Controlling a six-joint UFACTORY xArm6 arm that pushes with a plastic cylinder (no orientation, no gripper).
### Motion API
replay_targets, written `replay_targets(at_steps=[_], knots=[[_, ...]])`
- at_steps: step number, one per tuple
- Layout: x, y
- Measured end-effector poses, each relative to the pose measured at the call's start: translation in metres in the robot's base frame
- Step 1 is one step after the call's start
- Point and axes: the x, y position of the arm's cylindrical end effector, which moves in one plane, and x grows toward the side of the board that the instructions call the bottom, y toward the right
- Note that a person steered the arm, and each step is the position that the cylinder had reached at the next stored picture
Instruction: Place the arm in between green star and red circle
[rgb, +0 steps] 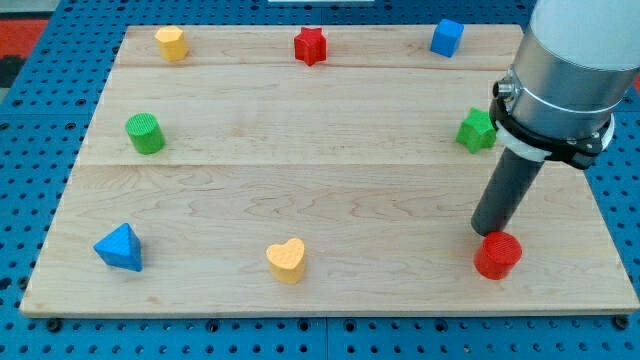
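Green star (477, 130) and red circle (498, 255), my tip (485, 231) between them.
Measured from the red circle: my tip sits just above it toward the view's top, near its edge, though contact I cannot tell; the green star lies farther up, partly behind my arm. My rod carries nothing.

You will find no words, numbers, labels or signs to read anywhere here, not on the worktop (300, 190) either.
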Motion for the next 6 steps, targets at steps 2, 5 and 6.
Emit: replay_targets(at_steps=[2, 5, 6], knots=[[0.000, 0.000], [0.000, 0.020], [-0.005, 0.020]])
